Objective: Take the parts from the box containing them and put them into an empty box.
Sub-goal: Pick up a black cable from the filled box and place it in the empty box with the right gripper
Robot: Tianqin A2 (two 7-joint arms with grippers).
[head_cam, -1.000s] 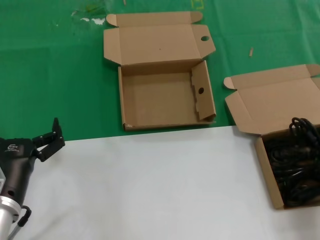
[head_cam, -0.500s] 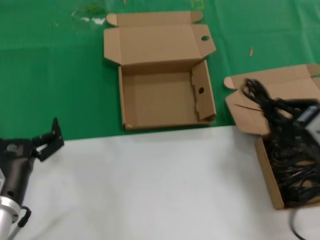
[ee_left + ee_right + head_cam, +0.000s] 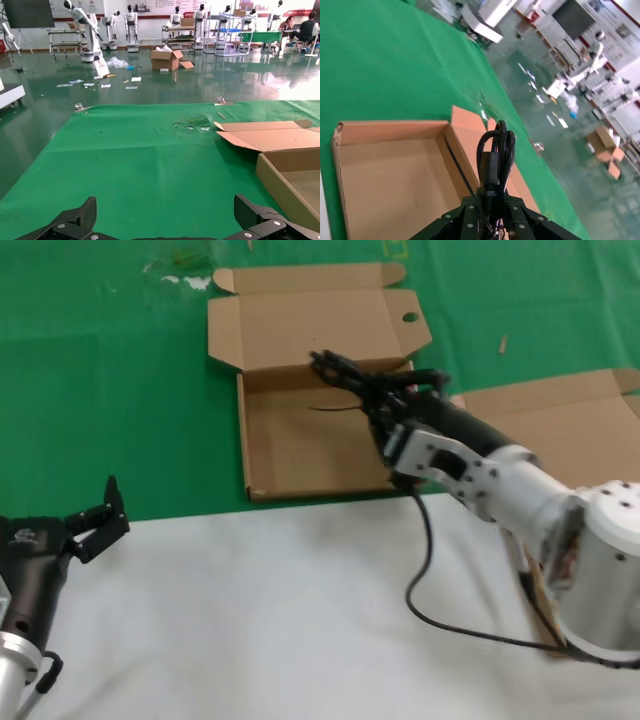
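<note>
My right gripper (image 3: 385, 400) is shut on a black coiled power cable (image 3: 340, 375) and holds it above the back of the empty box (image 3: 300, 455), whose lid flap has a round hole (image 3: 410, 317). In the right wrist view the cable (image 3: 495, 155) sticks out from the gripper (image 3: 492, 212) over the box's bare floor (image 3: 390, 170). The box containing the parts is at the right; only its plain lid (image 3: 570, 420) shows, and my right arm hides its cables. My left gripper (image 3: 100, 515) is open and empty at the near left, also shown in the left wrist view (image 3: 165, 220).
The empty box lies on a green cloth (image 3: 100, 370). A white surface (image 3: 250, 610) covers the near part of the table. My right arm's black hose (image 3: 425, 580) loops over the white surface. The empty box's corner shows in the left wrist view (image 3: 290, 175).
My right arm has come in from the right, lifted a cable bundle out of the right box and carried it left to above the holed box. The left arm has not moved.
</note>
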